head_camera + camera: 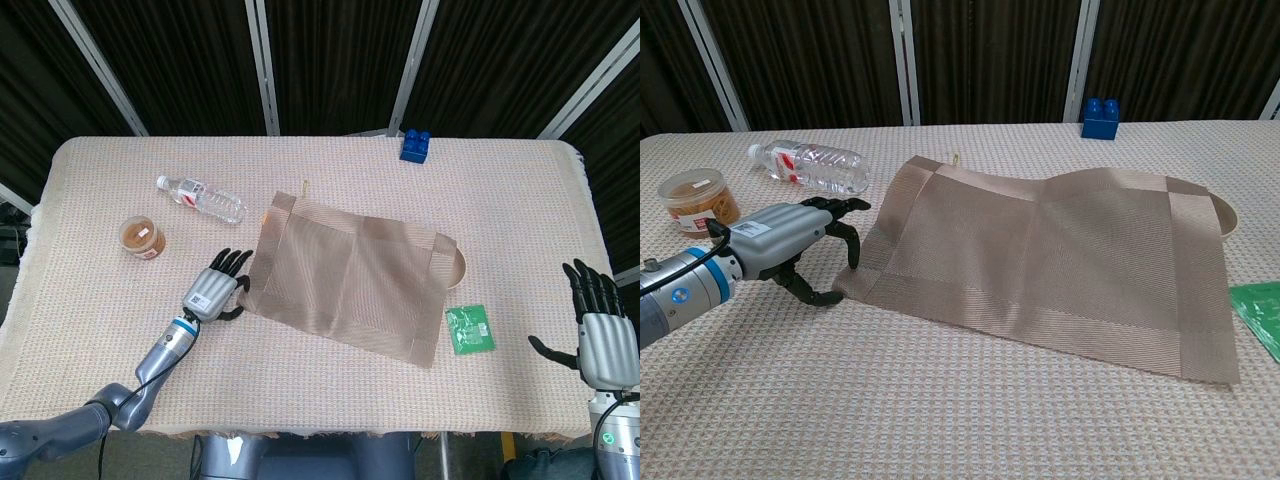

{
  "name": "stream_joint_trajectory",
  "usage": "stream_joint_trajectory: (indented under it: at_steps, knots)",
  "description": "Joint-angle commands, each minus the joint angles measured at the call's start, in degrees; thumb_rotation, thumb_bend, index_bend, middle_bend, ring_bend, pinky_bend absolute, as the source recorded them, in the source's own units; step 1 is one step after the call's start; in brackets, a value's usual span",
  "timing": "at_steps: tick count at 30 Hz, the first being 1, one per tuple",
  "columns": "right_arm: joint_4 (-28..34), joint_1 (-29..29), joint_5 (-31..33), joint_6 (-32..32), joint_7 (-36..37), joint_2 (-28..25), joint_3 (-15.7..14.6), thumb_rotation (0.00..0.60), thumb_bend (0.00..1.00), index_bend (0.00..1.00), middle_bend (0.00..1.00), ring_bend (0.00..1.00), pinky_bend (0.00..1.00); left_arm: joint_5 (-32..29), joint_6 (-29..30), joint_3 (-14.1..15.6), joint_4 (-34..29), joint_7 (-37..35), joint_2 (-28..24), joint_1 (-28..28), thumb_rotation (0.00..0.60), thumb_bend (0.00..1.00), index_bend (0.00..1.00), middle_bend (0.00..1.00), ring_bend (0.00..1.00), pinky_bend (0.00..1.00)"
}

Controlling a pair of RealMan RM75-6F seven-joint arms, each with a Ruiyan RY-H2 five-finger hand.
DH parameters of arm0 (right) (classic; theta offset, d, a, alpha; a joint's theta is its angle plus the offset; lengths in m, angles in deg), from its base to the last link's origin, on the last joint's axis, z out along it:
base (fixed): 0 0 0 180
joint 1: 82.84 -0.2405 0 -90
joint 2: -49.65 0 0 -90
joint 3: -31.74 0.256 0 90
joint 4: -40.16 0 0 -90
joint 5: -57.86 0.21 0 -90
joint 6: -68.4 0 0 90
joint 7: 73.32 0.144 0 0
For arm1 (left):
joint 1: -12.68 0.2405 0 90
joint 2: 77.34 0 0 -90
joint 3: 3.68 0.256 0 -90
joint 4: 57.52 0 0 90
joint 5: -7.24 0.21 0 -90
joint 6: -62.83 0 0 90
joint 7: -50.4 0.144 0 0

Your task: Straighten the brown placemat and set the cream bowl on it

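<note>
Just beside the left hand (790, 240) lies the brown placemat's (1060, 270) near-left corner.

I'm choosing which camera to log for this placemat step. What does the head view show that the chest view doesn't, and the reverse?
Only the head view shows the right hand, open at the table's near right corner, and the whole green packet. Only the chest view shows the brown placemat humped up over the cream bowl. Both show the left hand with its fingers at the placemat's left edge, the water bottle, the brown-filled tub and the blue brick.
</note>
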Motion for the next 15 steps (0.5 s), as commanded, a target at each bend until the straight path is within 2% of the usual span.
stream_joint_trajectory:
  at_steps: [1,6,15]
  knots:
    - [-0.08,0.10,-0.08,0.00,0.14,-0.06,0.11,0.600,0.00,0.00,0.00,0.00,0.00,-0.12,0.12,0.15,-0.08,-0.19,0.10,0.00,0.600,0.30,0.49,0.00,0.00,0.00]
    - [-0.12,0.29,-0.42,0.14,0.34,-0.13,0.27,0.600,0.00,0.00,0.00,0.00,0.00,-0.22,0.53,0.36,-0.27,-0.41,0.26,-0.11,0.600,0.39,0.51,0.00,0.00,0.00]
    - [0.09,0.59,-0.85,0.23,0.60,-0.29,0.54,0.600,0.00,0.00,0.00,0.00,0.00,-1.21,0.09,0.08,0.21,0.43,1.19,-0.87,0.600,0.43,0.52,0.00,0.00,0.00]
